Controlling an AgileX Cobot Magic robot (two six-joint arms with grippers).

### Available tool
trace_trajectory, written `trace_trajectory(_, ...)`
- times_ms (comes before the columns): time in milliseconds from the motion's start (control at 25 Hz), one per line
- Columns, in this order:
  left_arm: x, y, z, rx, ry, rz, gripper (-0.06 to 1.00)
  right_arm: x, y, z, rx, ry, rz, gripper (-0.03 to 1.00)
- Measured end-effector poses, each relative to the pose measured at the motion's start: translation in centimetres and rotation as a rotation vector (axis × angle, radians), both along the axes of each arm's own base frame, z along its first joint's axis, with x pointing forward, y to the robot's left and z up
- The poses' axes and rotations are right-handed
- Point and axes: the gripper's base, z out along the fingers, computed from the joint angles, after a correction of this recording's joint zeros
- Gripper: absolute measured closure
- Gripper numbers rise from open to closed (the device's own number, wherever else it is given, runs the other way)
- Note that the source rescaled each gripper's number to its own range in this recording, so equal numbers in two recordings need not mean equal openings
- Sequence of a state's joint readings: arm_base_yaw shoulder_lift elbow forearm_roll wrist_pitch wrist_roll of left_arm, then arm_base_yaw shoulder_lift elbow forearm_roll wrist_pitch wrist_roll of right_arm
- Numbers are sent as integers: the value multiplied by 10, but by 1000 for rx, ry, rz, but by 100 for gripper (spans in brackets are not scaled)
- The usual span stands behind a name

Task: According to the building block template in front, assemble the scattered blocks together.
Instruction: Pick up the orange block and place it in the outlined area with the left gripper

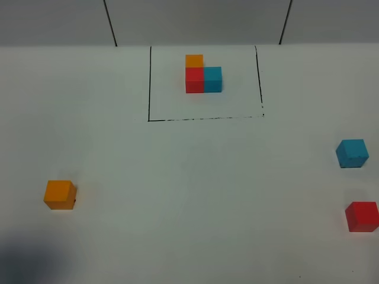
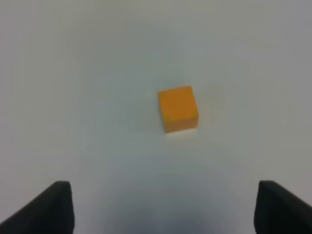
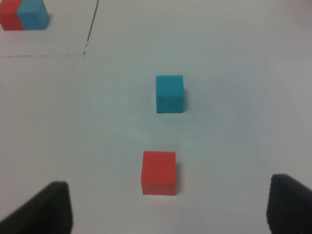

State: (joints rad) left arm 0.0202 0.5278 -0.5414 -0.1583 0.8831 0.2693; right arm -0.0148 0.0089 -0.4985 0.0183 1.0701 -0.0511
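The building block template (image 1: 203,75) is an L of orange, red and teal-blue cubes inside a black drawn frame at the table's far middle. The scattered orange block (image 1: 59,194) lies alone at the left; in the left wrist view the same orange block (image 2: 178,108) sits ahead of my left gripper (image 2: 163,207), which is open and holds nothing. At the right edge are the teal-blue block (image 1: 352,153) and the red block (image 1: 362,216). My right gripper (image 3: 168,207) is open on the near side of the red block (image 3: 159,172), with the teal-blue block (image 3: 169,93) beyond it. Neither gripper shows in the high view.
The white table (image 1: 195,189) carries only these cubes. The black frame line (image 1: 204,118) runs across in front of the template. A dark shadow (image 1: 29,263) lies at the near left corner. The red and blue blocks sit close to the right edge of the high view.
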Motion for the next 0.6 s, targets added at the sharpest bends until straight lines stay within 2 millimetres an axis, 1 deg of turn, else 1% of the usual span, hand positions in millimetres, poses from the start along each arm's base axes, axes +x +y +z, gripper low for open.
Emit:
trace_trajectory(280, 68, 1, 5, -28, 228, 35, 22, 0, 0, 0, 0, 0, 0, 33)
trace_trajectory(360, 86, 2, 3, -38, 294, 50, 22, 0, 0, 0, 0, 0, 0, 33)
trace_trajectory(480, 111, 1, -6, -55, 396, 67, 22, 0, 0, 0, 0, 0, 0, 33)
trace_trajectory(520, 120, 1, -11, -65, 435, 70, 21, 0, 0, 0, 0, 0, 0, 33)
trace_trajectory(600, 132, -1, -20, -91, 480, 73, 20, 0, 0, 0, 0, 0, 0, 33)
